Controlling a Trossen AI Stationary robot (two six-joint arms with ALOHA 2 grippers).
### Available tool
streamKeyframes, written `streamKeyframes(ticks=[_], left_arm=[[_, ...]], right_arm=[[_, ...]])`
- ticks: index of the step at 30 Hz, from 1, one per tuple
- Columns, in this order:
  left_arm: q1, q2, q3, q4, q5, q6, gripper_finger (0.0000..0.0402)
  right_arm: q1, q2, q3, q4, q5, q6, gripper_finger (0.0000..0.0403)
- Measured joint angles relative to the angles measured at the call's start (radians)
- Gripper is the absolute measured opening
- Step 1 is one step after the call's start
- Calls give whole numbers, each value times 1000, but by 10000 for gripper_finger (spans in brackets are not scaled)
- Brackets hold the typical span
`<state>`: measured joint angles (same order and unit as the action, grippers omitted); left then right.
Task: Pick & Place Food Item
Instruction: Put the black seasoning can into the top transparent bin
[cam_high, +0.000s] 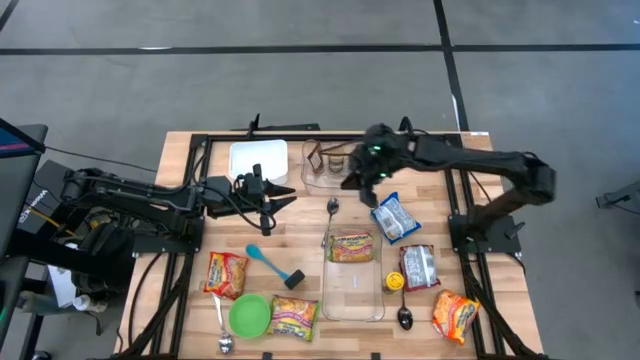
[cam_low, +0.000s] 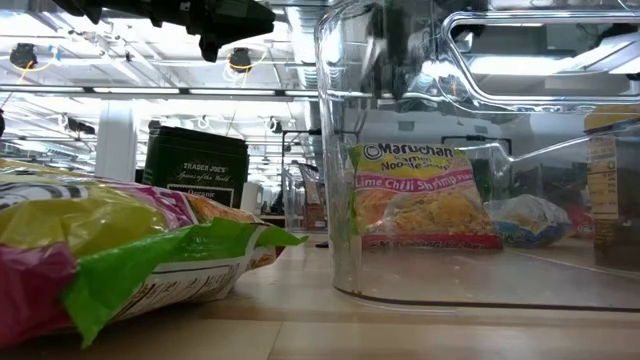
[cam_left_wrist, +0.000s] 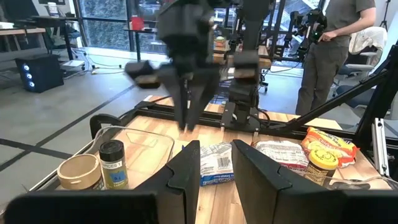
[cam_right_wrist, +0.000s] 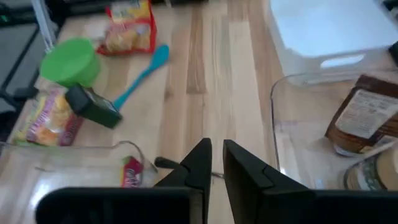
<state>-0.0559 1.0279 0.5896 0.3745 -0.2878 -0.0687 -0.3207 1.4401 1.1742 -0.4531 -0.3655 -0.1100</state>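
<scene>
Clear plastic container (cam_high: 353, 285) on wooden table (cam_high: 310, 215), ramen packet (cam_high: 351, 246) lying inside at its far end. Right gripper (cam_high: 362, 183) hangs above table beside blue-white snack bag (cam_high: 394, 217), fingers nearly together, holding nothing. Left gripper (cam_high: 283, 203) hovers near white tray (cam_high: 258, 160), fingers partly apart, empty.

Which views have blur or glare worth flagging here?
Left wrist view: the right arm's gripper is smeared with blur. Low view: the near noodle packet is soft, and ceiling lights glare through the clear container. Right wrist view: soft all over. High view: evenly lit.
</scene>
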Motion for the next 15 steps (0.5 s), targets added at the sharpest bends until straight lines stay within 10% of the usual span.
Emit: streamKeyframes(ticks=[15], left_arm=[[0, 0, 0, 1, 0, 0, 88]], right_arm=[[131, -546, -341, -41, 36, 163, 35]])
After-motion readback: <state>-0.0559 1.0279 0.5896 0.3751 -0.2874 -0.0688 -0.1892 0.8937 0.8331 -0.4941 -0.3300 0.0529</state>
